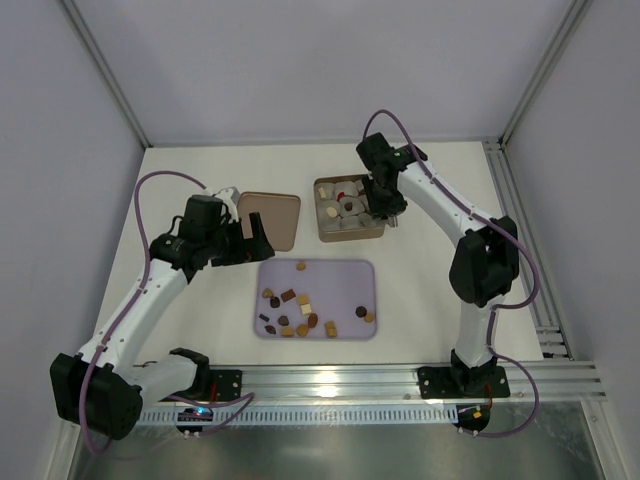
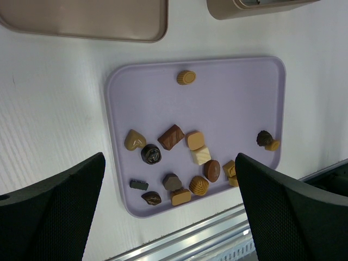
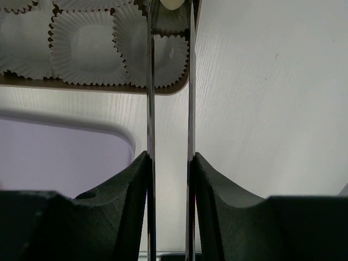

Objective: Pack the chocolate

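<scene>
Several chocolate pieces [image 1: 300, 310] in dark brown, caramel and cream lie loose on the lilac tray [image 1: 350, 272]; the left wrist view shows them [image 2: 171, 136] bunched toward the tray's [image 2: 228, 103] near edge. My left gripper [image 1: 255, 240] hovers wide open and empty above the tray's left side [image 2: 168, 163]. The gold-brown tin [image 1: 325, 232] holds white paper cups [image 3: 87, 46] and a few pieces, one of them red [image 1: 341, 195]. My right gripper [image 1: 385, 215] reaches over the tin's right edge. A cream piece [image 3: 173, 2] sits between its thin blade tips [image 3: 171, 5]; whether they pinch it is unclear.
The tin's lid [image 1: 270, 218] lies flat to the left of the tin, behind the tray. A metal rail [image 1: 400, 380] runs along the table's near edge. Frame posts stand at the back corners.
</scene>
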Tool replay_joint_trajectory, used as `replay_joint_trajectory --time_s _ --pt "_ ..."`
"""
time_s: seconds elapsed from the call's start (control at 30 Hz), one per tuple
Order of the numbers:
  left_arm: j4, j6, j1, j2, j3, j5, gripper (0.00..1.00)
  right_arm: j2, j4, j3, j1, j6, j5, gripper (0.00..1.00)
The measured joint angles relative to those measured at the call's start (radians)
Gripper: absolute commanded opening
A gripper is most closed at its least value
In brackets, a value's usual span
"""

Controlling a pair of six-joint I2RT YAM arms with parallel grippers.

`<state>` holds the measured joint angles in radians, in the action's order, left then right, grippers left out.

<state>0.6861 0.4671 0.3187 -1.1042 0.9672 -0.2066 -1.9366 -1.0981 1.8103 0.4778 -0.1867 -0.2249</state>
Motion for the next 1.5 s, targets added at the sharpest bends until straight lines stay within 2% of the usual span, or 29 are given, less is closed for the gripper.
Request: replay_joint_trajectory --time_s 0.13,0.7,0.87,1.1,1.27,1.5 --pt "0.000 0.000 0.000 0.000 0.000 0.000 1.00 0.007 0.002 -0.023 0.000 0.000 0.004 0.42" --pt "0.000 0.000 0.000 0.000 0.000 0.001 1.00 0.080 -0.001 0.000 0.005 -0.003 0.008 0.43" --pt "0.000 0.000 0.000 0.000 0.000 0.001 1.00 0.125 -0.007 0.004 0.042 -0.003 0.013 0.43" --pt "0.000 0.000 0.000 0.000 0.000 0.005 1.00 0.270 -0.024 -0.036 0.226 -0.011 0.040 0.43" --pt "0.000 0.000 0.000 0.000 0.000 0.005 1.00 0.357 -0.049 -0.157 0.389 -0.038 0.094 0.43" --pt "0.000 0.000 0.000 0.000 0.000 0.014 1.00 0.399 -0.108 -0.285 0.526 -0.093 0.168 0.43"
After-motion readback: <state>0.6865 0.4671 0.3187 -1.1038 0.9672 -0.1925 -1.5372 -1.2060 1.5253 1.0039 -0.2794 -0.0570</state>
